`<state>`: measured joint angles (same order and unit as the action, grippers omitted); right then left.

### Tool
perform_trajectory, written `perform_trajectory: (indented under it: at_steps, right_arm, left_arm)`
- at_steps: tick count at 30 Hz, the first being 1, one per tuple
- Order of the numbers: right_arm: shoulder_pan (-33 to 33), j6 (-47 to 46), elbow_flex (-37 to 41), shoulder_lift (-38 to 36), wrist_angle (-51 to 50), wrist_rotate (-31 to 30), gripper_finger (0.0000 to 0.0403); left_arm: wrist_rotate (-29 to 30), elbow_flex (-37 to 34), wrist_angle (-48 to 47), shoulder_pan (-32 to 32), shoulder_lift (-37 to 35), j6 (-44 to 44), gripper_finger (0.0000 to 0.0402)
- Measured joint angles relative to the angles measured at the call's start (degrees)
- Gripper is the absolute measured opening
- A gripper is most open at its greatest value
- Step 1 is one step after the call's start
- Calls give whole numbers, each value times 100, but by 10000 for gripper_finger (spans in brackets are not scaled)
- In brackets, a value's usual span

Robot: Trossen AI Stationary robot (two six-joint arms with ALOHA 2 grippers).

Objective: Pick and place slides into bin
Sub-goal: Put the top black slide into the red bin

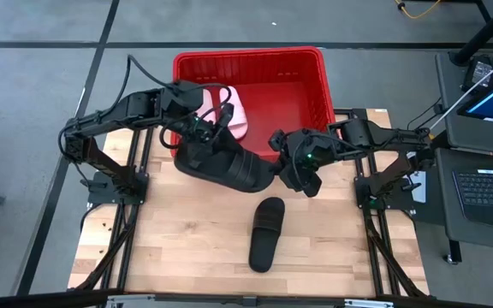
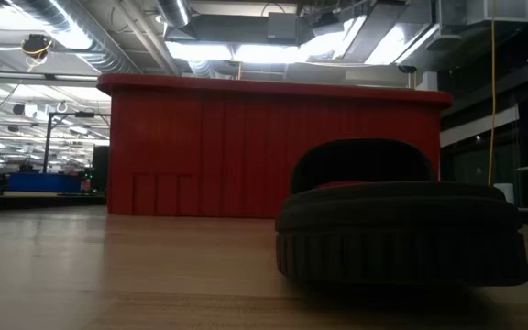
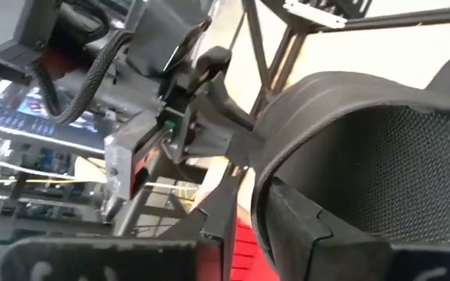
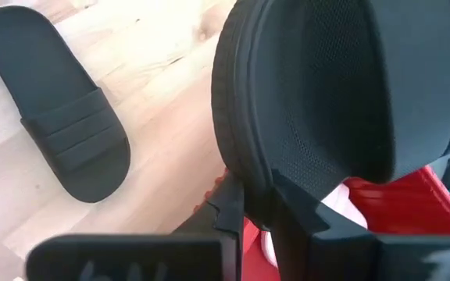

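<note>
Over the table (image 1: pixel 187 248), both claws clamp one black slide (image 1: pixel 229 167), lengthwise between them.

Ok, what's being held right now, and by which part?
One black slide, by its sole rim: right end effector at one end, left end effector apparently at the other.

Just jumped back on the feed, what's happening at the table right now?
Both arms are on one black slide, held above the table just in front of the red bin: the left gripper at one end, the right gripper at the other. A pink slide already lies in the bin. Another black slide waits on the table.
</note>
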<state>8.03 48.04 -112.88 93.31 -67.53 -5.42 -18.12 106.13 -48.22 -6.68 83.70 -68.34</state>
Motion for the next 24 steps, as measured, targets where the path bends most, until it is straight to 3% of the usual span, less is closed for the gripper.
perform_trajectory:
  at_steps: [8, 13, 24]
  right_arm:
    - [4, -630, 1, -128, -103, -25, 41]
    - [-2, -936, 0, -159, -250, -104, 41]
    - [-8, -1055, 2, -163, -396, -288, 38]
  left_arm:
    - [360, 0, -154, -3, -2, -58, 92]
    - [1088, 0, -446, -2, 0, -607, 88]
    - [1609, 0, -509, -22, -346, -508, 86]
